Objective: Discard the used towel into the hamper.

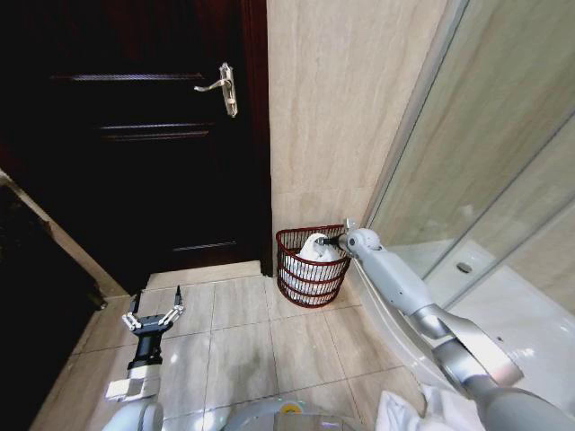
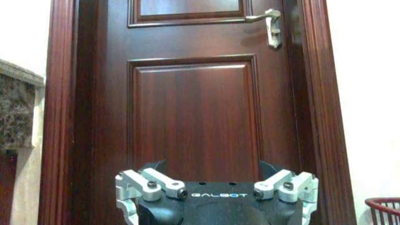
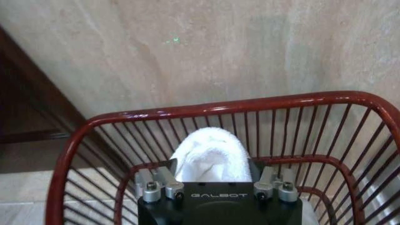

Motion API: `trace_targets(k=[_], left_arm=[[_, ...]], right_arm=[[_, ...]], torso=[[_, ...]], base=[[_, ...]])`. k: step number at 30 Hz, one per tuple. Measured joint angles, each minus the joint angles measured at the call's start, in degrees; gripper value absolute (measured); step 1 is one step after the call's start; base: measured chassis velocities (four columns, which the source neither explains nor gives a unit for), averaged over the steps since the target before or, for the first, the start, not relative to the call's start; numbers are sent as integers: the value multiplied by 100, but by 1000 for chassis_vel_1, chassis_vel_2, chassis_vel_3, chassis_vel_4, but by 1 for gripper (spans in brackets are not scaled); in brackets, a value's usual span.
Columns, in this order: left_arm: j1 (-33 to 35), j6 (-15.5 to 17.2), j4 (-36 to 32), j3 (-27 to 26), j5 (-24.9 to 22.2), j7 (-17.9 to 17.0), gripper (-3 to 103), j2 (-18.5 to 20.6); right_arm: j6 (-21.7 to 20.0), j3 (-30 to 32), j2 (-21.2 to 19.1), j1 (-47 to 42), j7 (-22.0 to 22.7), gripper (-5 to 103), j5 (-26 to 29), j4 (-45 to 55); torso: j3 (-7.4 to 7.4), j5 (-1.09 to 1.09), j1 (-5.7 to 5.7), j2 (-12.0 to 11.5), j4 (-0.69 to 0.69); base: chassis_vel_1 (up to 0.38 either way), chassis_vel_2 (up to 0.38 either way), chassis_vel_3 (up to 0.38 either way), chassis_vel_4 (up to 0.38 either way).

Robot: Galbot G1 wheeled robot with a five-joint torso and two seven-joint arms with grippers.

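- Your right gripper (image 1: 336, 241) is reached out over the rim of the hamper (image 1: 301, 285), at the side of the basket nearest the shower glass.
- In the right wrist view, the right gripper (image 3: 212, 176) sits just inside the red wire rim (image 3: 231, 107), and the white towel (image 3: 211, 154) bulges up between its two finger mounts.
- You can see the towel between those mounts, but the right jaws are opening to release the towel; the fingertips themselves are hidden under the gripper body.
- The towel (image 1: 316, 249) shows in the head view as a white mound rising a little above the hamper's rim, touching the right gripper.
- The hamper stands on the tiled floor (image 1: 243, 346), tight in the corner where the beige wall (image 1: 332, 108) meets the floor, between the dark wooden door (image 1: 135, 135) and the glass shower screen (image 1: 485, 153).
- Through the wires, more white cloth shows lower down inside the basket.
- Your left gripper (image 1: 154, 316) is low over the floor tiles near the door, well apart from the hamper.
- Its jaws are released, the two fingers spread wide with nothing between them.
- In the left wrist view, the left gripper (image 2: 216, 206) faces the door panel (image 2: 194, 117), with the silver door handle (image 2: 267, 23) above it and a bit of the hamper's red rim (image 2: 382, 202) at one edge.
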Motion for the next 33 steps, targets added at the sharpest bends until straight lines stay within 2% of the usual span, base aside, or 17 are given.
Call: trace_targets(k=[3, 7, 14, 15, 16, 19, 20, 24, 25, 28, 29, 30, 32, 33], left_arm=[[-5, 26, -4, 14, 24, -8, 100, -3], [12, 136, -62, 43, 83, -14, 100, -2], [13, 376, -143, 53, 36, -36, 100, 97], [-11, 452, -162, 54, 4, -68, 100, 136], [-11, 452, -162, 54, 4, -68, 100, 136], [-81, 610, -211, 80, -85, -124, 100, 216], [-81, 610, -211, 80, -85, -124, 100, 216], [-167, 737, -232, 215, -180, -201, 100, 340], [-167, 737, -232, 215, -180, -201, 100, 340], [-217, 752, -217, 288, -202, -226, 100, 391], [-229, 762, -212, 329, -206, -225, 100, 427], [-229, 762, -212, 329, -206, -225, 100, 427], [-241, 768, -222, 409, -229, -221, 100, 466], [-243, 769, -223, 420, -233, -221, 100, 470]], right_arm=[[1, 0, -59, -73, 71, 77, 47, 167], [2, 13, -172, -275, 259, 96, 147, 476], [53, 216, -255, -636, 407, 100, 216, 734], [252, 293, -300, -774, 405, 100, 222, 896], [252, 293, -300, -774, 405, 100, 222, 896], [1360, 358, -448, -1133, 449, 100, 5, 1470], [1360, 358, -448, -1133, 449, 100, 5, 1470], [2243, 702, -547, -1651, 751, 100, -723, 2229], [2243, 702, -547, -1651, 751, 100, -723, 2229], [2606, 1066, -578, -2125, 695, 100, -1250, 2694], [2852, 1384, -589, -2629, 579, 100, -1722, 3065], [2852, 1384, -589, -2629, 579, 100, -1722, 3065], [3140, 1694, -554, -3230, 484, 100, -2308, 3477], [3170, 1718, -545, -3280, 482, 100, -2362, 3512]], torso=[[0, -1, 0, 0, 0], [-1, -1, 0, 0, 0], [0, -1, 0, 0, 1], [0, 1, 0, 0, -1], [0, 1, 0, 0, -1], [0, -1, 0, 0, -1], [0, -1, 0, 0, -1], [0, -1, 0, 0, 0], [0, -1, 0, 0, 0], [-1, -1, 0, 0, 1], [0, -1, 0, 0, 0], [0, -1, 0, 0, 0], [-1, 0, 0, 0, -2], [-1, 0, 0, 0, -3]], base=[[0, 0, 0, 0], [0, 0, 0, 0], [0, 0, 0, 0], [0, 0, 0, 0], [0, 0, 0, 0], [0, 0, 0, 0], [0, 0, 0, 0], [0, 0, 0, 0], [0, 0, 0, 0], [0, 0, 0, 0], [0, 0, 0, 0], [0, 0, 0, 0], [0, 0, 0, 0], [0, 0, 0, 0]])
